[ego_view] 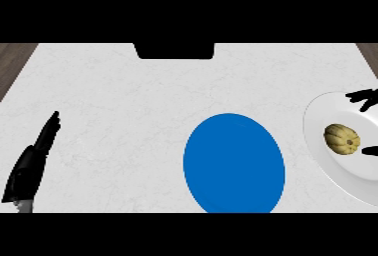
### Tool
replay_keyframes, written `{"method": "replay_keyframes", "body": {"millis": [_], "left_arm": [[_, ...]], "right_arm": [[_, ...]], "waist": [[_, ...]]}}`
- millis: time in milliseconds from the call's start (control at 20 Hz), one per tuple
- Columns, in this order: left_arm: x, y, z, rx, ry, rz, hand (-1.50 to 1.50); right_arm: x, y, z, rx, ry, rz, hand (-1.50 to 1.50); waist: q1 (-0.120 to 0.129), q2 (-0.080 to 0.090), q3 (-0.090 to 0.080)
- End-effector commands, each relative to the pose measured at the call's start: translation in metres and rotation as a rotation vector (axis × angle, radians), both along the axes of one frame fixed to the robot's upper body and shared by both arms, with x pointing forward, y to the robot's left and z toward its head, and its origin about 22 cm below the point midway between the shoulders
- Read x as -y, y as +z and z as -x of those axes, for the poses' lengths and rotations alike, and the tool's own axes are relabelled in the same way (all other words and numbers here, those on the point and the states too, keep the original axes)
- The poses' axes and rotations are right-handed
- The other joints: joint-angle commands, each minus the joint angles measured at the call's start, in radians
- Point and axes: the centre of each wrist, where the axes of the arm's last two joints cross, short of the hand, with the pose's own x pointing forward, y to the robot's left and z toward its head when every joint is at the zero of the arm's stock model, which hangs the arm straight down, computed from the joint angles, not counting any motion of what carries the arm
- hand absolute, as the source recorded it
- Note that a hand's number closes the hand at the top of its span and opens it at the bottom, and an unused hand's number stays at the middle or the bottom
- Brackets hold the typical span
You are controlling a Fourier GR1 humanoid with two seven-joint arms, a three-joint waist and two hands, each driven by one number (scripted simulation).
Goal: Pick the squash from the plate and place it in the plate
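Left hand [31, 162]: you see it at the left edge of the desk, seen edge-on, fingers straight and pointing far, holding nothing.
Desk [133, 100]: a pale marbled top fills your view, with a strip of brown wood showing at the far left and far right corners.
Dark block [175, 50]: it sits at the far edge of the desk, a little left of centre.
Blue plate [234, 163]: it lies near you, right of centre, with nothing on it, well apart from the left hand.
White plate [325, 145]: it lies just right of the blue plate, cut off by the right edge of your view.
Squash [342, 138]: small, yellowish and ribbed, it rests on the white plate, near its middle.
Right hand [364, 98]: you see only black fingers over the far part of the white plate, spread and not closed round anything, and another black tip [371, 150] just right of the squash at the view's edge; the squash lies between them, not gripped.
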Motion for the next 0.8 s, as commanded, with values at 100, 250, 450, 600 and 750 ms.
{"method": "replay_keyframes", "body": {"millis": [100, 250, 450, 600, 750], "left_arm": [[0.005, 0.002, 0.016, -0.011, -0.004, 0.006, 0.0], [-0.004, 0.0, -0.002, 0.0, 0.013, 0.012, 0.0], [-0.006, -0.006, 0.011, -0.003, 0.006, 0.0, 0.0], [0.001, -0.004, 0.012, -0.004, -0.023, 0.004, 0.0], [0.007, -0.008, 0.007, -0.001, -0.018, 0.012, 0.0]], "right_arm": [[-0.001, -0.008, -0.004, 0.037, -0.025, -0.216, -1.5], [0.027, 0.006, -0.001, 0.098, -0.124, -0.371, -1.5], [0.046, 0.038, -0.006, 0.103, -0.269, -0.458, -1.5], [0.071, 0.025, 0.017, 0.1, -0.337, -0.538, -1.5], [0.093, 0.041, 0.032, 0.1, -0.321, -0.679, -1.5]], "waist": [[-0.004, -0.003, 0.0], [-0.003, 0.004, 0.001], [0.008, 0.003, 0.0], [0.02, 0.009, 0.002], [0.024, 0.015, 0.005]]}}
